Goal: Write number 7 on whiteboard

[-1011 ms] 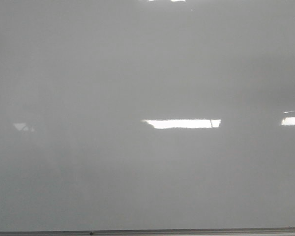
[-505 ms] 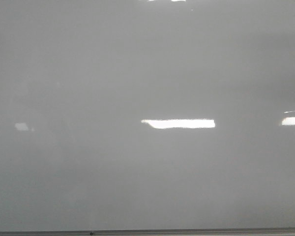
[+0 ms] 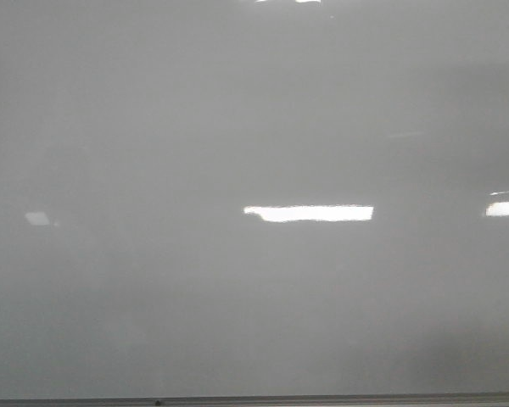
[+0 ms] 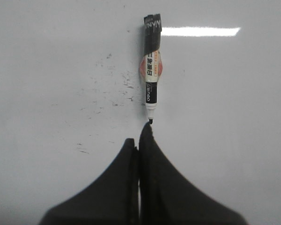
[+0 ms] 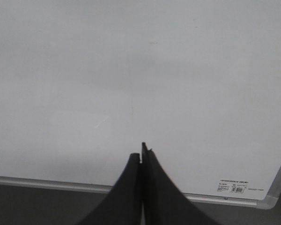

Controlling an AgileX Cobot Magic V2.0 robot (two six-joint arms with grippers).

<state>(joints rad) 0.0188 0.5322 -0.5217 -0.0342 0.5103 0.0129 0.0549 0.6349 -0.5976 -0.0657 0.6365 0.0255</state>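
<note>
Left end effector [image 4: 139,136]: fingers pressed together, empty, tips just short of the nib of a marker [image 4: 151,70] lying loose on the whiteboard [image 4: 234,140]; right end effector [image 5: 141,153] likewise closed on nothing above the board's framed edge. No number 7 anywhere, only faint smudges, so pickup and writing remain. Barrel print partly readable; corner sticker [image 5: 234,186] illegible.

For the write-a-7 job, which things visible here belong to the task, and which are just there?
Belongs to the job:
- whiteboard, no 7 drawn yet
- marker, uncapped, lying on the board ahead of the left end effector

Just there:
- old ink specks near the marker
- printed label sticker at the board's corner
- right end effector, shut and empty
</note>
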